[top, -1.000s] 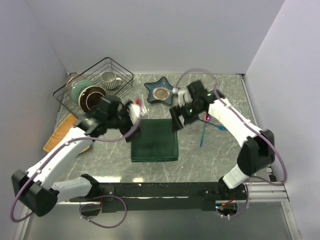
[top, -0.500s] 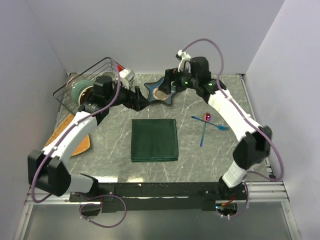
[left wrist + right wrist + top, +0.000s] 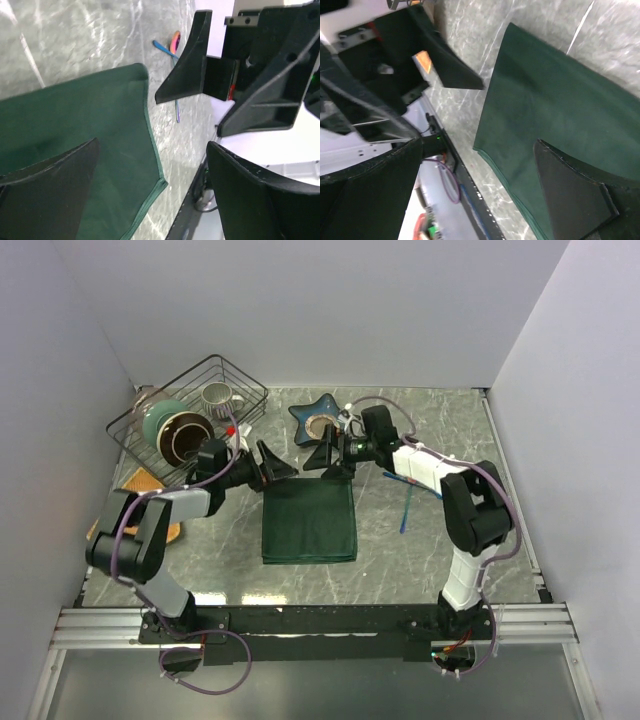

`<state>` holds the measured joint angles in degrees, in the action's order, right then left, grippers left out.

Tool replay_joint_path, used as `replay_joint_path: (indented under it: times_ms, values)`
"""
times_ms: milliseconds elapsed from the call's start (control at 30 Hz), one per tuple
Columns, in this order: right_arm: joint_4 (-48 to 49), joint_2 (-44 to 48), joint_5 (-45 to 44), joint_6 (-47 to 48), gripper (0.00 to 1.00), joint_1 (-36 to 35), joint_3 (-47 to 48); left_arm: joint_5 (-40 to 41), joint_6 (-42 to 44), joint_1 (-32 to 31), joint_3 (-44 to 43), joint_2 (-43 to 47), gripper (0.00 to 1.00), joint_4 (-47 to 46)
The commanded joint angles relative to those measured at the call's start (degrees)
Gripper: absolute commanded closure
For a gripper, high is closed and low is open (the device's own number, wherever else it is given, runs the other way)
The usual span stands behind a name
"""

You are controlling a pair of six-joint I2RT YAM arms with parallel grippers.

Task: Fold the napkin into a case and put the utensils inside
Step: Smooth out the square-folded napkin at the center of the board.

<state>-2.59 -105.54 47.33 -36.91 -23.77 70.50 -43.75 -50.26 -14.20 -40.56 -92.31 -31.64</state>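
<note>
Green cloth is the item under inspection.

Top external view: the napkin [image 3: 309, 520] lies flat on the counter [image 3: 420, 560] as a squarish rectangle, near the middle. The left gripper [image 3: 278, 466] hovers well above the napkin's far left corner and the right gripper [image 3: 328, 455] well above its far right corner, the two facing each other along the far edge. Both have jaws spread and nothing between them. The utensils [image 3: 404, 510] lie on the counter right of the napkin, apart from it, partly hidden by the right arm. A star-shaped blue dish [image 3: 318, 420] sits just beyond the right gripper.

Left wrist view: the left gripper [image 3: 152, 145] stands wide open above the napkin [image 3: 75, 120]. One finger [image 3: 50, 195] overlaps the cloth; it does not touch. The blue and pink utensils [image 3: 172, 45] lie beyond the cloth's edge.

Right wrist view: the right gripper [image 3: 479, 144] is likewise spread, holding nothing. One finger [image 3: 575, 195] overlaps the napkin [image 3: 555, 100]; there is no contact.
</note>
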Motion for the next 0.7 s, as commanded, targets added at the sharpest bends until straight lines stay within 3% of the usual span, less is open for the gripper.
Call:
replay_joint_path:
  times_ms: [0, 300, 667]
  values:
    - [10.14, -3.26, 3.64, -5.02, 0.00, -0.40, -0.63, 0.06, -9.59, 0.40, 1.79, -3.65, 0.07, -19.94]
    - [15.33, -11.08, 5.58, -6.34, 0.00, 0.65, -0.36, 4.37, -15.04, 0.49, 2.94, -12.71, 0.07, -31.45]
    - [17.17, -17.86, 8.56, -6.51, 0.00, 4.34, -1.33, 6.39, -15.83, 2.33, 2.50, -21.50, 0.09, -29.01]
